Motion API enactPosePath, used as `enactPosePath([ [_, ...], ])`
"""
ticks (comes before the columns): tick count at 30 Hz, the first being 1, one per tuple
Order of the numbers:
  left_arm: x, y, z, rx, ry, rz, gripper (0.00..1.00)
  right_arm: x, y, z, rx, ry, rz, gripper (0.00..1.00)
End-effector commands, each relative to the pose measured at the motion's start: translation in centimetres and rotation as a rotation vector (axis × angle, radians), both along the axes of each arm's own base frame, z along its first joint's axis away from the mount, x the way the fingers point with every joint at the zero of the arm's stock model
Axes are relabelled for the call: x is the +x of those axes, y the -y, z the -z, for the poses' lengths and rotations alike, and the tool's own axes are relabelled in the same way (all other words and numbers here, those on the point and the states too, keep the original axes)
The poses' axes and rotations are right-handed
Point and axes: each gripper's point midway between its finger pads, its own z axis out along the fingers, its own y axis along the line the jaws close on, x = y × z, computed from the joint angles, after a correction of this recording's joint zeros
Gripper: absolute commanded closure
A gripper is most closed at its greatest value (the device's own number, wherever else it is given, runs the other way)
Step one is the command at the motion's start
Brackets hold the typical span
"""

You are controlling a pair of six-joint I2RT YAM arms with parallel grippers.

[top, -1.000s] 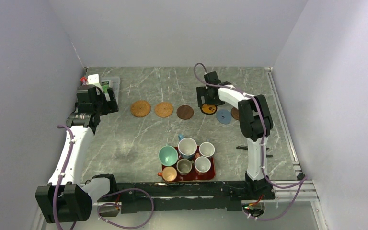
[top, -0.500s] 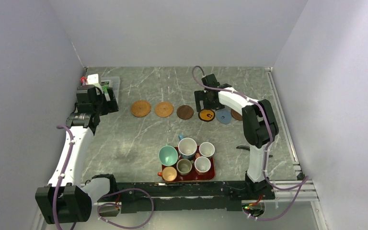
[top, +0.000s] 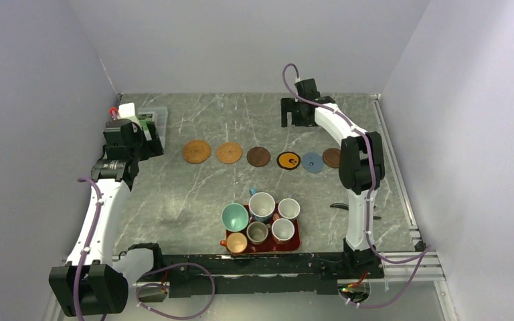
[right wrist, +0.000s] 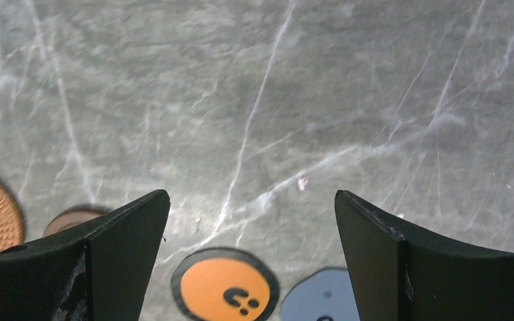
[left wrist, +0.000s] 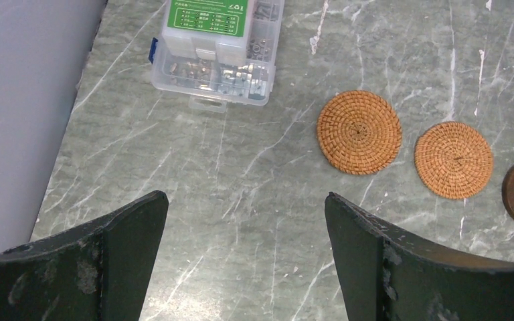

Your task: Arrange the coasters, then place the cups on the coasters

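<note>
Overhead, the row: six thin round coasters lie in one line across the far half of the grey marbled table (top: 194,194). From the left they are two woven orange-tan discs (top: 196,151), a dark brown disc (top: 258,156), a black disc with an orange centre (top: 288,161), a blue-grey disc (top: 313,162) and a second dark brown disc (top: 332,158).
Why so laid: each disc lies flat and unstacked, apparently so that each can take one cup. The arranging step looks done.
Right gripper (top: 294,114): it hovers over bare table beyond the black-and-orange disc, fingers spread wide with nothing between them.
Left gripper (left wrist: 243,199): it hangs at the table's left side, jaws wide apart and empty. The woven discs are off to its right.
Red rectangular tray (top: 299,235): at the near edge, it holds all six cups packed close together. They are a teal mug (top: 235,217), a larger white mug with a blue handle (top: 262,206), two small white mugs (top: 288,208), a grey-olive mug (top: 258,232) and an orange mug (top: 236,242). Nothing can be made out inside them.
Clear plastic parts box with a green label (left wrist: 217,50): it sits at the far left, small hardware inside, apart from the task.
Outlook: no cup stands on a coaster yet. The tight packing probably favours lifting the outer mugs first.
</note>
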Motion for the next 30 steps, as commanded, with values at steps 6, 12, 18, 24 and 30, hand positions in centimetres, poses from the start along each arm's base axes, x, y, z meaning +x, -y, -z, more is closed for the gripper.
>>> enactPosePath([
  [6, 0.6, -0.4, -0.4, 0.001, 0.038, -0.021, 0.06, 3.7, 1.9, 2.4, 0.020, 0.004, 0.035, 0.02],
  [12, 0.7, 0.2, -0.6, -0.012, 0.041, 0.010, 0.06, 3.4, 2.0, 4.2, 0.013, -0.030, 0.036, 0.04],
  [18, 0.6, 0.4, -0.9, -0.024, 0.052, 0.018, 0.06, 3.0, 2.1, 5.8, 0.011, -0.050, 0.043, 0.06],
  [24, 0.4, 0.3, -1.0, -0.020, 0.054, 0.009, 0.06, 1.8, 1.6, 7.2, 0.039, -0.101, 0.027, 0.09],
  [30, 0.4, 0.4, -1.0, -0.025, 0.057, 0.009, 0.06, -0.2, 1.5, 6.7, 0.052, -0.106, 0.018, 0.09],
])
